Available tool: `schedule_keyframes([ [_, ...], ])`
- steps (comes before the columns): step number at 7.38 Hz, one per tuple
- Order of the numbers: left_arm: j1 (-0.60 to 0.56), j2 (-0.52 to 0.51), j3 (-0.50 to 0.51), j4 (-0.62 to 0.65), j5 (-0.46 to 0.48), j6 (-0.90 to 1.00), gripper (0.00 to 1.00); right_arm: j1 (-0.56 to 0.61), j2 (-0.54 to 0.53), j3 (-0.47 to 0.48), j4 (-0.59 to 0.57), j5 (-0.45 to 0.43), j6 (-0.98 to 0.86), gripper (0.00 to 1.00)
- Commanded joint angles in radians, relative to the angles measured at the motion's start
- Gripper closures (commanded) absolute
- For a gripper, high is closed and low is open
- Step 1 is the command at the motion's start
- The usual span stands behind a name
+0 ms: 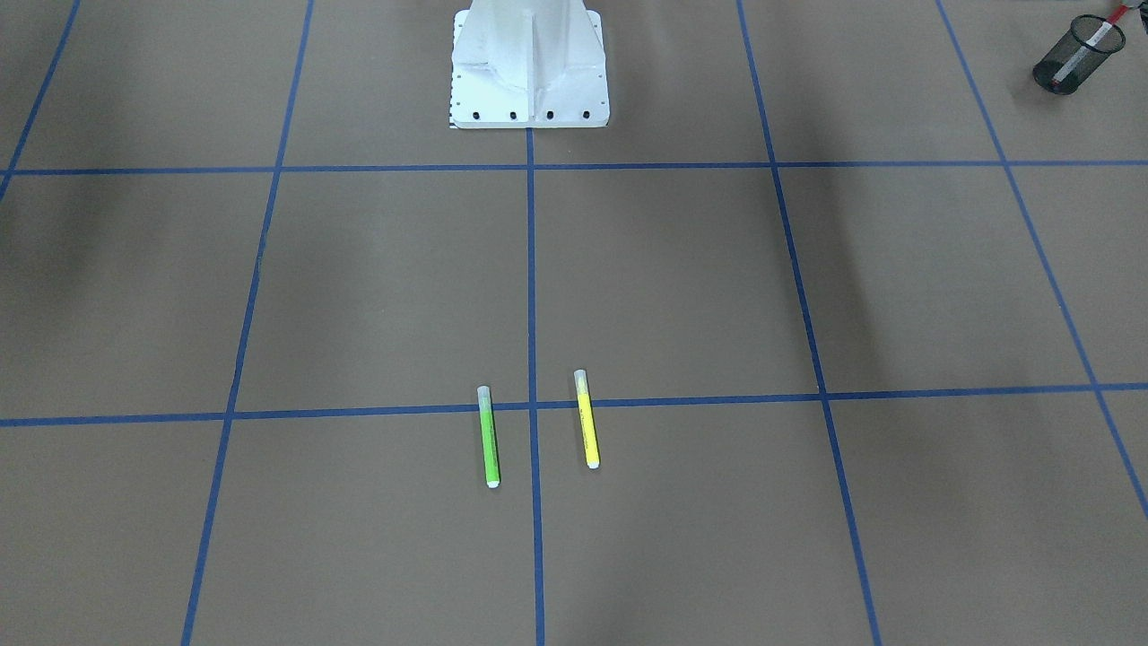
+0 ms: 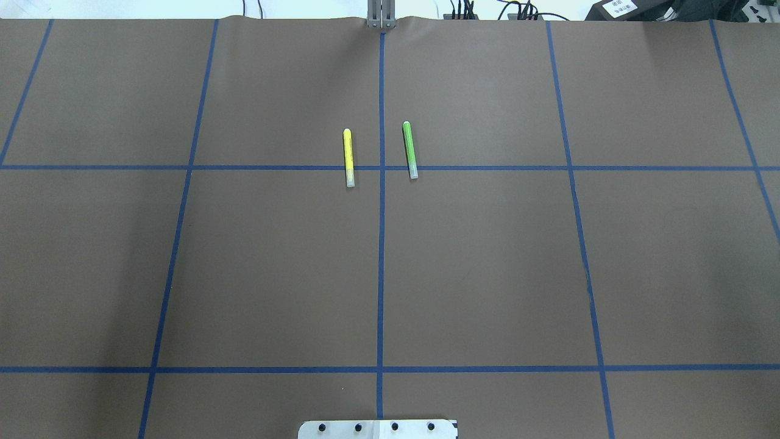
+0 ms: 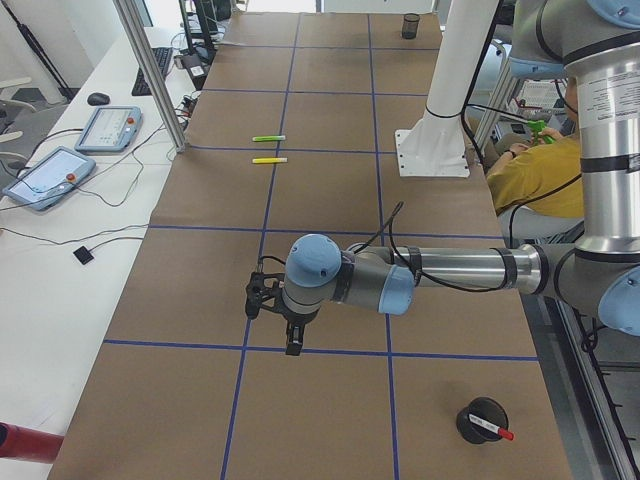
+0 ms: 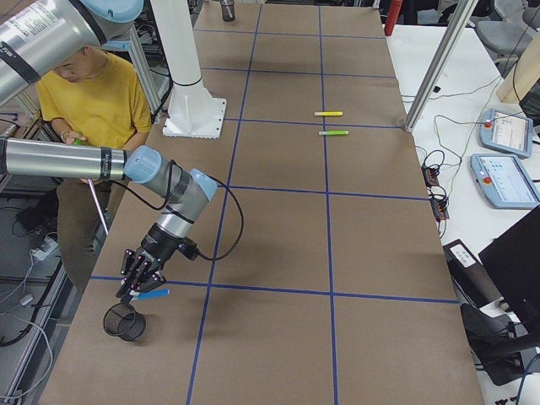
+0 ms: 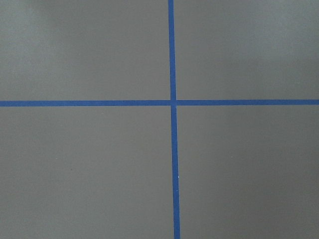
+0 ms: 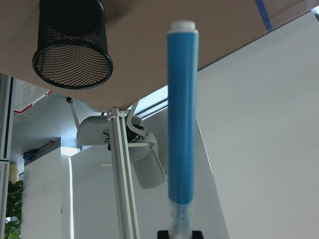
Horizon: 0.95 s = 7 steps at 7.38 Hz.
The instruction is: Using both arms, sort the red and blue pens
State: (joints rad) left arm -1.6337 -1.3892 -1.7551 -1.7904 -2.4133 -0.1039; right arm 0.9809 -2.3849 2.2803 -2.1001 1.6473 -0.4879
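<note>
My right gripper (image 4: 135,285) is shut on the blue pen (image 4: 152,294), which it holds upright, pointing down, just above a black mesh cup (image 4: 124,321) near the table's corner. In the right wrist view the blue pen (image 6: 182,114) runs up from the gripper (image 6: 180,234), and the mesh cup (image 6: 73,46) lies to its upper left. The red pen (image 3: 494,431) stands in another black mesh cup (image 3: 482,420) on my left side; the front view shows that red pen (image 1: 1087,47) in its cup (image 1: 1076,56) too. My left gripper (image 3: 292,345) hovers over bare table, and it is open.
A green marker (image 2: 410,149) and a yellow marker (image 2: 348,157) lie side by side across a blue tape line at mid-table. The white robot base (image 1: 529,67) stands at the table's edge. A person in a yellow shirt (image 4: 97,97) sits behind the robot.
</note>
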Motion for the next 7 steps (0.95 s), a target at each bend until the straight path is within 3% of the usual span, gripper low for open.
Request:
schedule_keyframes([
  [1,0.000,-0.001,-0.001,-0.010,0.000,0.000,0.00,-0.002,0.000,-0.016,-0.029,0.087,-0.001,1.00],
  [4,0.000,0.001,-0.001,-0.020,0.000,0.001,0.00,-0.002,0.003,-0.108,-0.003,0.149,-0.001,1.00],
  [7,0.000,0.001,-0.001,-0.037,0.000,0.001,0.00,-0.002,0.001,-0.278,0.188,0.213,-0.001,1.00],
])
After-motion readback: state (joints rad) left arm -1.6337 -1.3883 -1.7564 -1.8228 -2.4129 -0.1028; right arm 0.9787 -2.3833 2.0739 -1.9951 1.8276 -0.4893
